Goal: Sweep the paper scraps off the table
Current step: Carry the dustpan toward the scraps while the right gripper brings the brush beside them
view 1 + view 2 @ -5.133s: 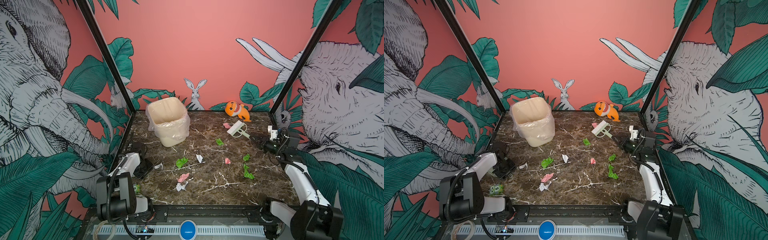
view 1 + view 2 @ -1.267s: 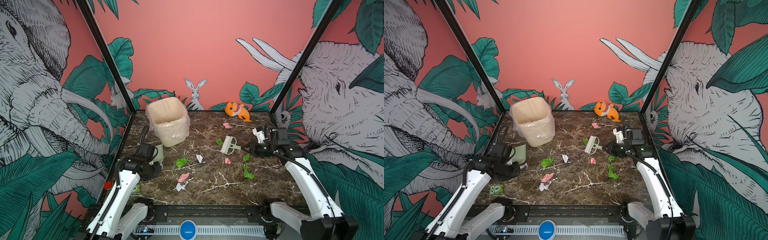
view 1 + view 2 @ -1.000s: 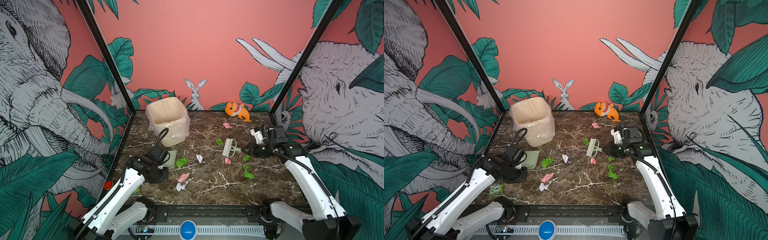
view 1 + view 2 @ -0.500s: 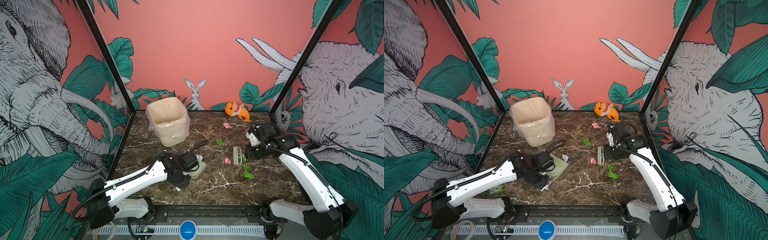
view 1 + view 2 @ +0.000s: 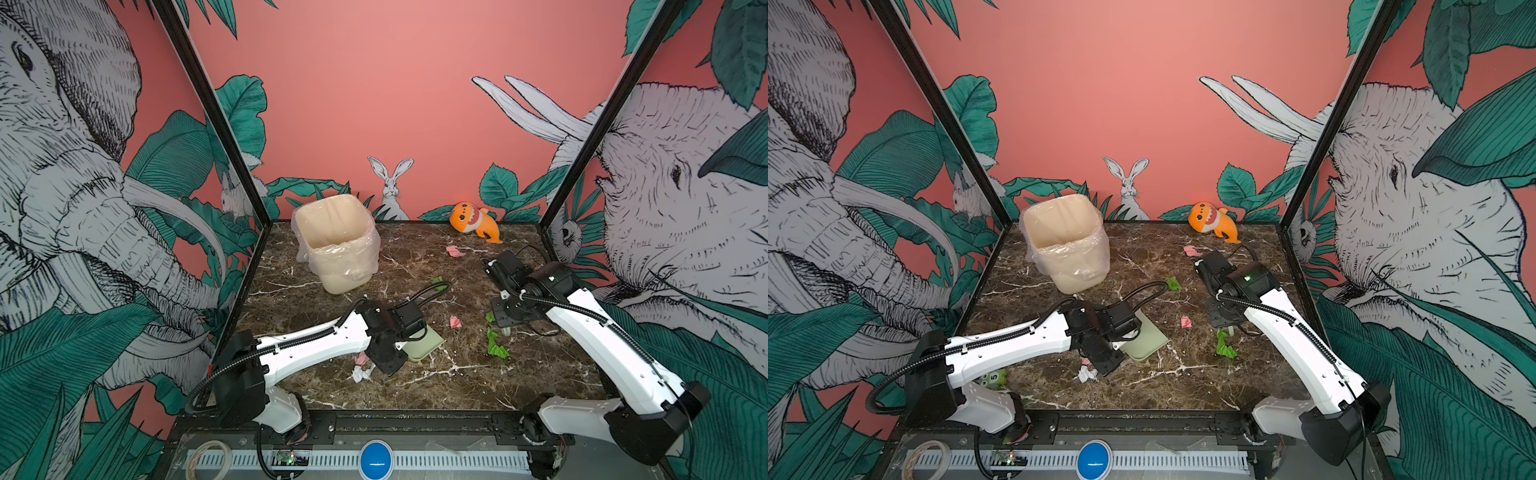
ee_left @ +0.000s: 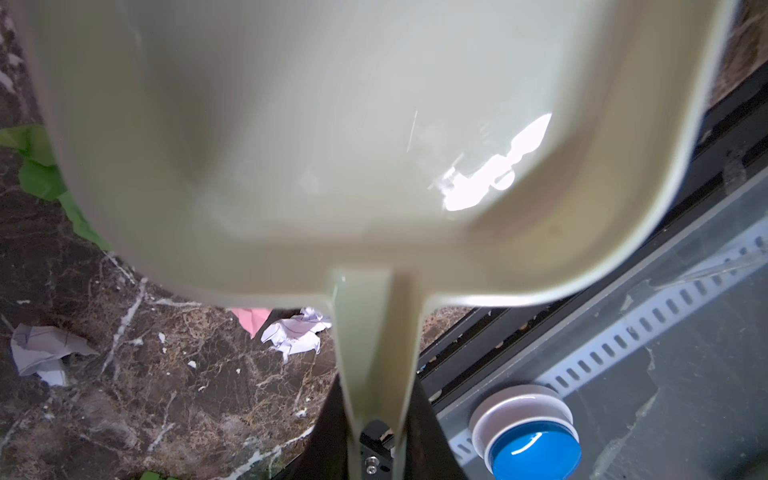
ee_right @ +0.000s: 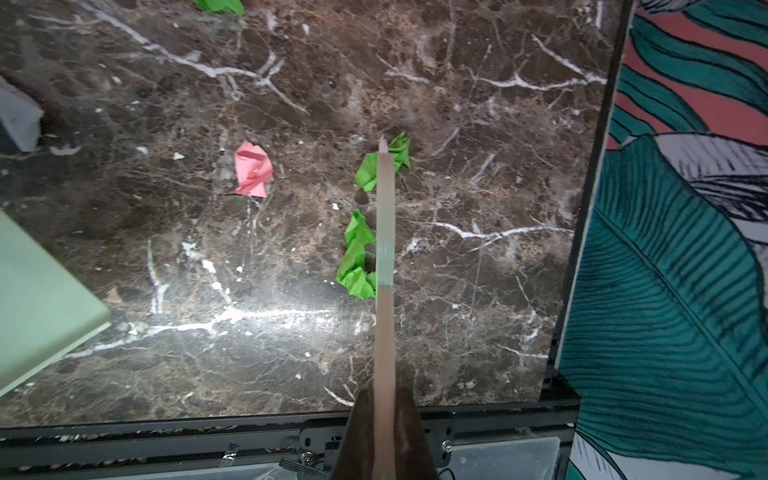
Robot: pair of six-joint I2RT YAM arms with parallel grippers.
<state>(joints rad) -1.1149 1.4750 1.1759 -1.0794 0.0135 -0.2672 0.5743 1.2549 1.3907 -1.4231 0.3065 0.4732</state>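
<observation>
Jaws of my left gripper (image 6: 376,419) are clamped on the handle of the pale green dustpan (image 6: 332,145). Jaws of my right gripper (image 7: 384,419) are closed tight on the brush (image 7: 385,232) handle. So both tools are in hand, but imo the sweeping proper hasn't begun. The pan floor beyond my left jaws is bare, & the lined bin (image 5: 336,249) shows nothing inside as far as the top views reach.

All paper scraps (image 7: 253,174) I can see lie on the table (image 5: 457,386):
- two green scraps (image 7: 355,257) just past my right jaws, right beside the brush, maybe touching it
- a pink scrap (image 5: 456,322) further out, btw brush & pan
- white scraps (image 6: 295,332) w/ a pink bit just ahead of my left jaws, beside the pan handle
- one more pink (image 5: 455,251) & one more green (image 5: 437,281) well beyond both jaws

Approx. the whole job is left.
</observation>
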